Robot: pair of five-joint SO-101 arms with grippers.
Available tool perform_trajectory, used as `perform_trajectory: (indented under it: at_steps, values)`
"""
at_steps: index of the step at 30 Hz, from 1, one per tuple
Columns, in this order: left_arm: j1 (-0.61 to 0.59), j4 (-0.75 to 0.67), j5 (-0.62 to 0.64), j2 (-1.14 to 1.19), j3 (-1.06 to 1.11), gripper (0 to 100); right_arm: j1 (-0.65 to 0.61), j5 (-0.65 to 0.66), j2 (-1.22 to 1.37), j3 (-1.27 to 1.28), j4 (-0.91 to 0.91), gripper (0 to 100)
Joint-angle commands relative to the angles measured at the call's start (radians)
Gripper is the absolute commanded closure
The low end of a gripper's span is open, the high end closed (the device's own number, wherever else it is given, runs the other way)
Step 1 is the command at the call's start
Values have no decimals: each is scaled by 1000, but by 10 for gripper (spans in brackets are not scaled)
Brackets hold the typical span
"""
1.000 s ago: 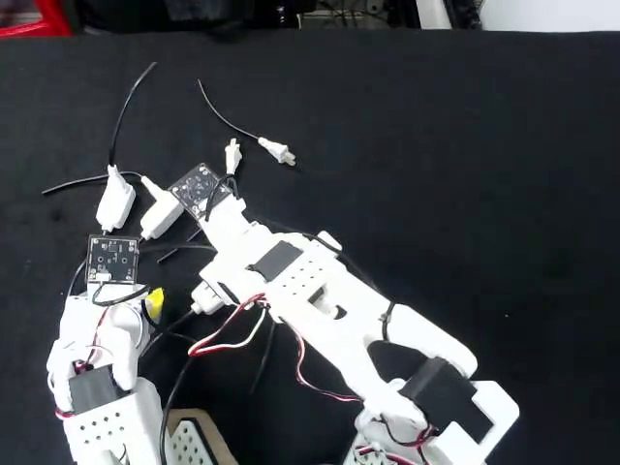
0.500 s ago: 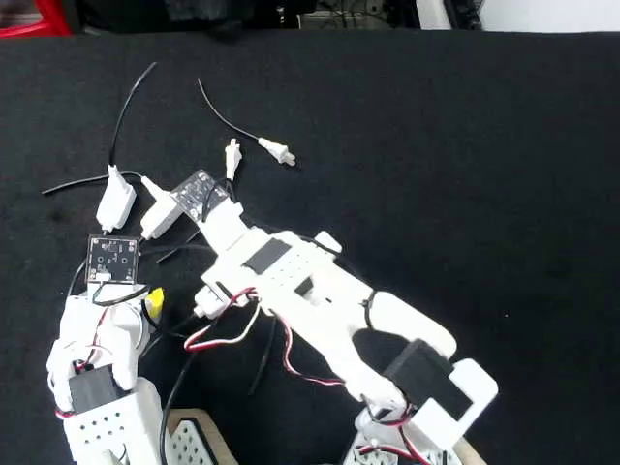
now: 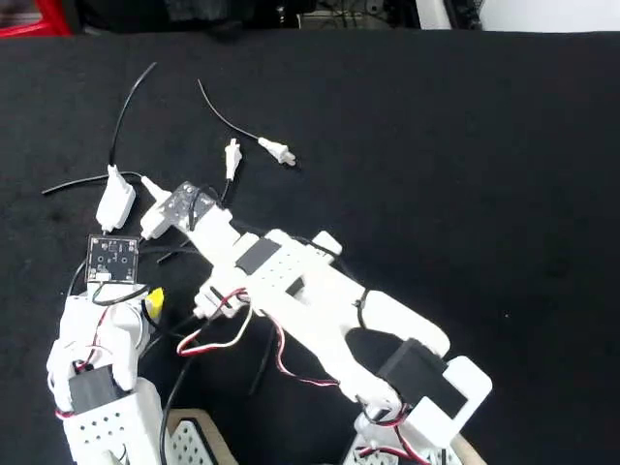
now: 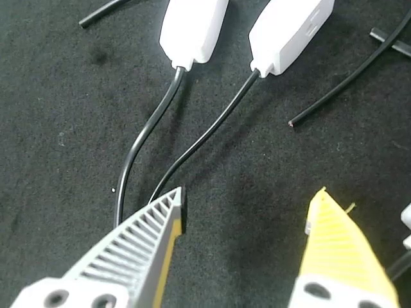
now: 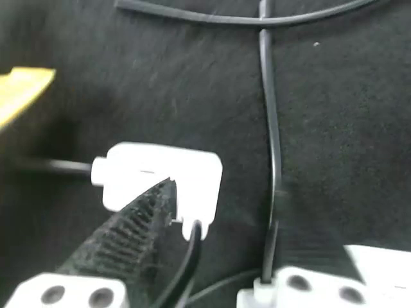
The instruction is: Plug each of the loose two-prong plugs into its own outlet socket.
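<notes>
Two white outlet sockets lie side by side at the table's left, each with a black cord. They also show in the left wrist view. Two loose two-prong plugs lie farther back on thin black cords. My left gripper is open just short of the sockets, over their cords, holding nothing. My right gripper hangs over another white block, nearer and to the right of the sockets, open. Its black finger overlaps that block's near edge.
Loose black cords curl across the table's left and back. A short cut wire lies beside the sockets. The black table stretches bare to the right. Clutter lines the far edge.
My right arm has moved only slightly, its gripper staying near the white block to the right of the sockets. The left arm, sockets and plugs have stayed put.
</notes>
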Motion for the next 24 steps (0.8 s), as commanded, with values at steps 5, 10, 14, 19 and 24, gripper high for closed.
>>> perform_trajectory:
  at_steps: [5, 10, 14, 19, 24]
  values:
    - [13, 0, -5, -8, 18, 694, -21, 38, -288, -44, 247, 660]
    - [12, 0, -49, -8, 10, 694, 17, 38, -498, -65, 463, 662]
    - [16, 9, -87, 0, -13, 694, 178, 60, -604, -107, 605, 744]
    - [94, 126, -68, 38, -102, 694, 365, 144, -579, -111, 578, 988]
    - [182, 138, -72, 235, -236, 694, 485, 141, -486, -111, 489, 949]
